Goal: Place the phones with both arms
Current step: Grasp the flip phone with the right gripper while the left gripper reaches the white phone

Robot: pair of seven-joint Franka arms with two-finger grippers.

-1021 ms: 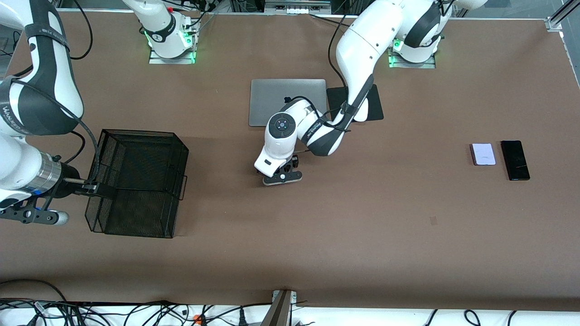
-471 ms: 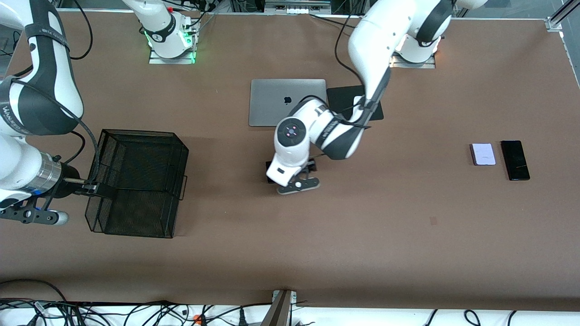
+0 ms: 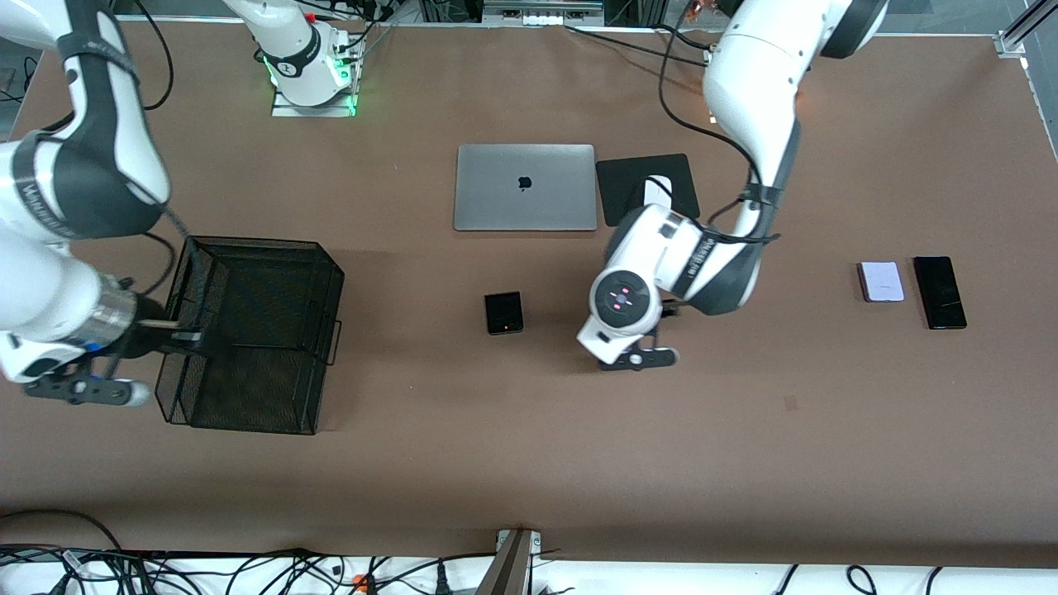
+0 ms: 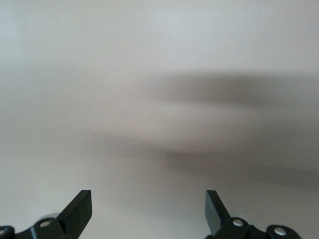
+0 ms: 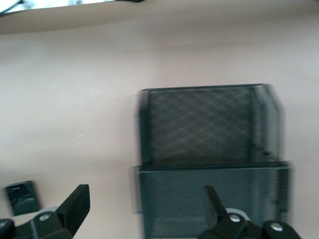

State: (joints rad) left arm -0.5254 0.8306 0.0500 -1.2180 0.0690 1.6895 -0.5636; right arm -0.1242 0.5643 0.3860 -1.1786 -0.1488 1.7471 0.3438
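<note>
A small squarish black phone [image 3: 503, 313] lies flat on the brown table, nearer the front camera than the laptop; it also shows in the right wrist view [image 5: 22, 197]. A pale lavender-white phone [image 3: 880, 281] and a longer slim black phone [image 3: 939, 292] lie side by side toward the left arm's end. My left gripper [image 3: 633, 354] is low over bare table between the black phone and those two; its jaws [image 4: 148, 199] are open and empty. My right gripper [image 3: 180, 335] is open [image 5: 147, 196] high above the black mesh basket.
A closed silver laptop [image 3: 525, 188] lies near the bases. Beside it, a white mouse [image 3: 659, 190] sits on a black mat [image 3: 616, 186]. The mesh basket [image 5: 209, 129] takes up the middle and lower right of the right wrist view. Cables run along the table's front edge.
My left gripper has moved off the small black phone toward the left arm's end, leaving the phone uncovered on the table. My right arm has shifted slightly at the basket.
</note>
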